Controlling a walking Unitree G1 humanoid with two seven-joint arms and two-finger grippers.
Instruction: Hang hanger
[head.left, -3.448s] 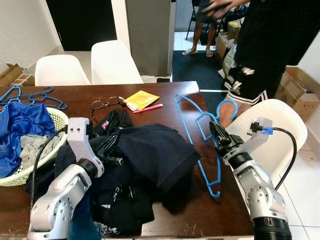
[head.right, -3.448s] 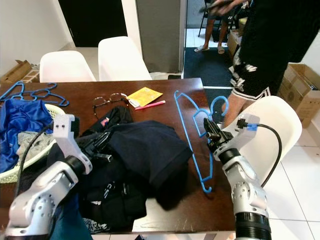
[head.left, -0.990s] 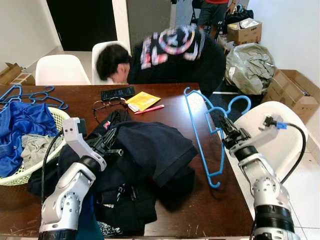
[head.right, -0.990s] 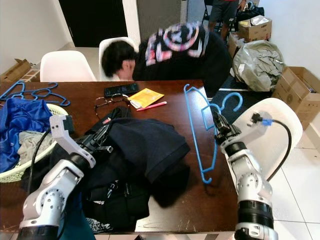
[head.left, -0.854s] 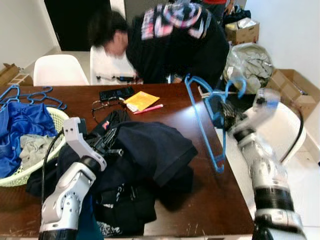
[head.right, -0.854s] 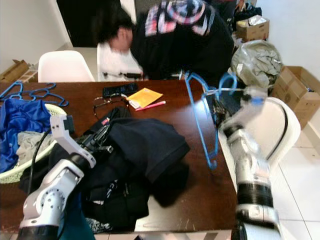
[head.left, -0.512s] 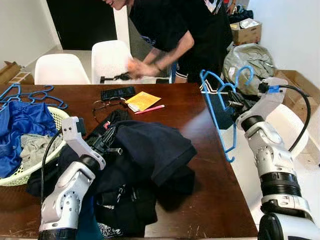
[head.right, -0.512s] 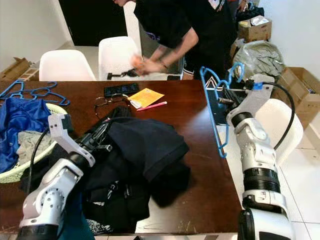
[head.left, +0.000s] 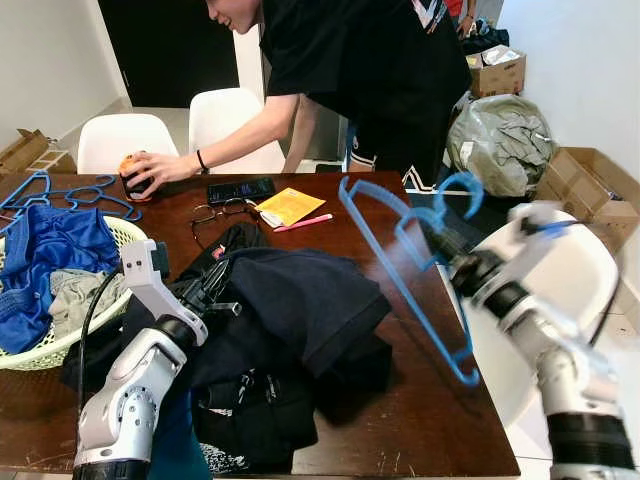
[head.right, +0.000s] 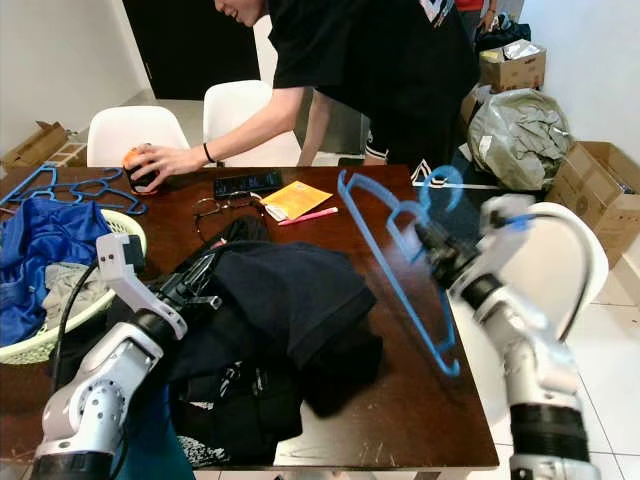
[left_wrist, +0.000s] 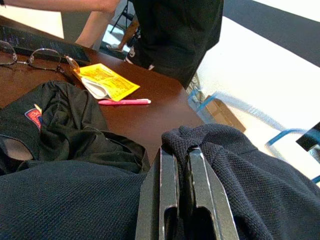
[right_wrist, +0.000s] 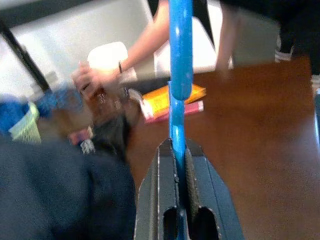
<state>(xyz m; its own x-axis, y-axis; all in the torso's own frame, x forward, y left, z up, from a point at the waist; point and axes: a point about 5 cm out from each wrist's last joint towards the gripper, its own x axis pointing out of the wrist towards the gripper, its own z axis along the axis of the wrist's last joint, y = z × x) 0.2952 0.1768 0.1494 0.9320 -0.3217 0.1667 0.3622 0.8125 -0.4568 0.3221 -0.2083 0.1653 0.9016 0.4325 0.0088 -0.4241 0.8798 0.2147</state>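
In the left eye view, your right gripper (head.left: 447, 245) was raised over the right edge of the brown table (head.left: 395, 380), blurred, with the blue hanger (head.left: 405, 275) in its grasp; the hanger's hook curled just above the claw and its long frame slanted away on both sides, one end up toward the table's middle, the other down toward the near right corner. Your left gripper (head.left: 215, 283) lay low to the left, buried in the dark clothes pile (head.left: 290, 330), with a laundry basket (head.left: 75, 335) of blue garments further to its left. Beyond it a person (head.left: 350, 70) leaned over the far edge, a hand (head.left: 150, 170) resting on a small object near spare blue hangers (head.left: 60, 190). In the right eye view, glasses (head.right: 215, 207), a yellow leaflet (head.right: 298, 198) and a pink pen (head.right: 308, 215) lay ahead of the left claw. In the left wrist view, the left claw's fingers (left_wrist: 169, 180) were pressed together on a fold of dark blue fabric (left_wrist: 225, 165). In the right wrist view, the right claw's fingers (right_wrist: 164, 170) were clamped tight on the hanger's thin blue bar (right_wrist: 179, 80), which ran straight out from between them.
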